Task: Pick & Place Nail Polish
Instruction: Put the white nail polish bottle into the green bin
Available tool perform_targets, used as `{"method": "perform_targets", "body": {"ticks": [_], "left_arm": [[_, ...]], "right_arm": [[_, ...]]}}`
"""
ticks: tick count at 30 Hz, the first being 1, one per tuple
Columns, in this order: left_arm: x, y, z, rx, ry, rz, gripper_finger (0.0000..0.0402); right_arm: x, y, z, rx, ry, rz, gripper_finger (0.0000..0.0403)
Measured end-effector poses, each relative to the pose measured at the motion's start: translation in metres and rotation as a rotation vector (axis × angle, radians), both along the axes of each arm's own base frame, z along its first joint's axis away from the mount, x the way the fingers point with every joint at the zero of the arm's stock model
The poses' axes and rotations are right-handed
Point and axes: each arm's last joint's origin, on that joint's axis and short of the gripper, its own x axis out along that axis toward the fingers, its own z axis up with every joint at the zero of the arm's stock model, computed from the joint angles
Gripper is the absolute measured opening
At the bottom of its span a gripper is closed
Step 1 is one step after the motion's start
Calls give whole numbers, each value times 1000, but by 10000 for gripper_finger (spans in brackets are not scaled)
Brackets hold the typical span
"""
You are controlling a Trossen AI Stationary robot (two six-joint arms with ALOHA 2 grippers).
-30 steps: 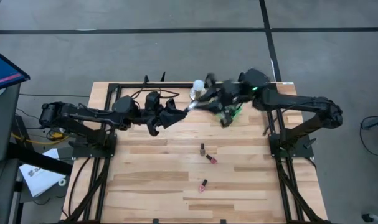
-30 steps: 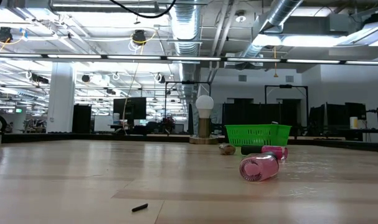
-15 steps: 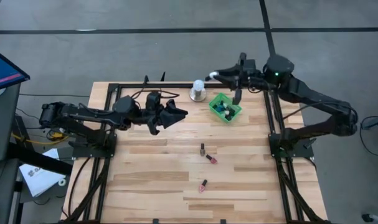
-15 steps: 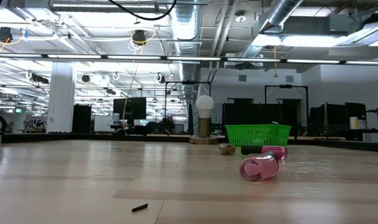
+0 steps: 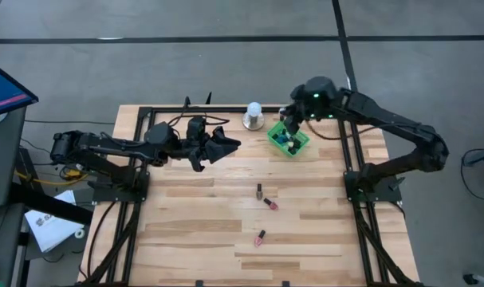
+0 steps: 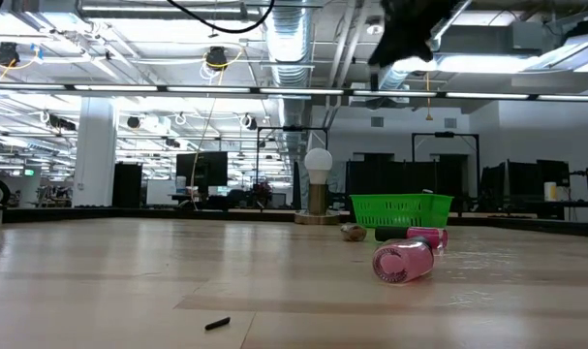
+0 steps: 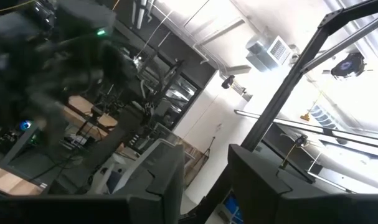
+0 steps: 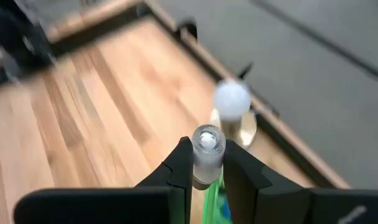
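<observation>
R gripper (image 8: 206, 163) clenched on a clear bottle (image 8: 207, 149), hovering over green basket (image 5: 289, 137). Risk: early release or bottle slipping, so it misses the basket. L gripper (image 5: 226, 146) waits left of basket, fingers apart, empty. 3 bottles (image 5: 265, 204) lie nearer the front edge.

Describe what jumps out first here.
The right gripper, pinching a pale nail polish bottle, hangs above the green basket at the table's far edge. Three loose bottles lie mid-table. The left gripper waits at far left, tilted up.
</observation>
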Motion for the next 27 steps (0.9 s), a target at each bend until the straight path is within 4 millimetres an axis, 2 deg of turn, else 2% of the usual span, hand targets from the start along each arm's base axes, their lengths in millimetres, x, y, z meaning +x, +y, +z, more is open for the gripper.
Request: {"method": "perform_targets", "body": {"ticks": [6,12,20,23,27], "left_arm": [[1,0,-2,0,21,0,118],[1,-1,-3,10,26,-26,117],[-3,3,-5,16,103,-33,117],[-16,7,-3,40,153,-6,117],[-43,12,1,55,116,60,117]], "right_arm": [[20,-10,-33,64,175,20,50],[31,-15,-54,91,279,44,50],[25,-16,-56,100,337,57,50],[17,-19,-54,111,352,36,50],[10,-25,-54,127,372,11,50]]}}
